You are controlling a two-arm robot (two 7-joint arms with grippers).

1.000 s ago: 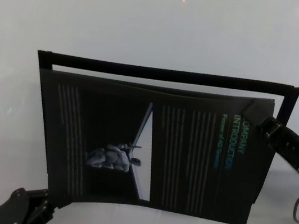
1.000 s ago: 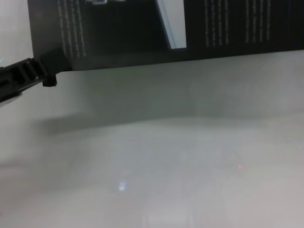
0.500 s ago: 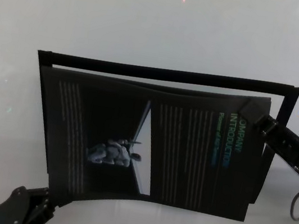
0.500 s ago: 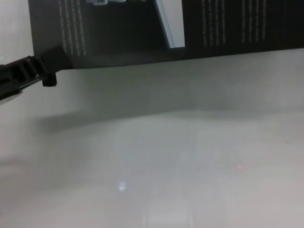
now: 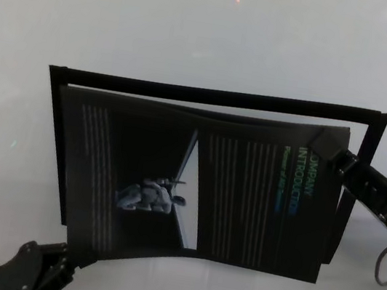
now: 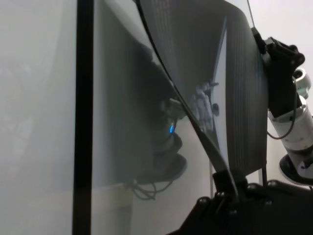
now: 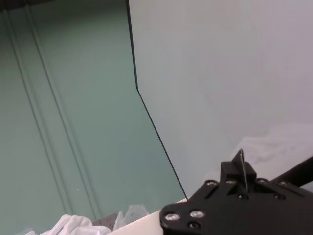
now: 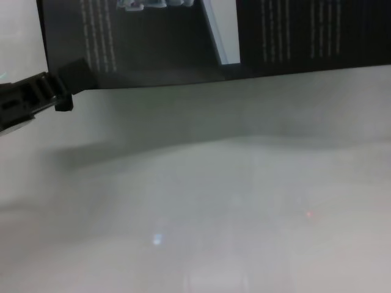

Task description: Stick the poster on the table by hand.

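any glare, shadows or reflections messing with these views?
Head view: the poster is dark, and a red dot and a bluish dot glint on the table. Chest view: a broad soft shadow lies under the poster's near edge. Left wrist view: the glossy table mirrors robot hardware beside a curled sheet.

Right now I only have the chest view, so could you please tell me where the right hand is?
Observer: The right hand grips the poster at its far right corner.
Operator: Thank you. Is the sheet lying flat?
Observer: No. The left wrist view shows it bowed, with its edge running into the left hand.
Operator: Is there anything to line it up with?
Observer: In the head view a thin black frame shows around the poster's far edge and sides. The far edge sits just inside the frame's far bar.
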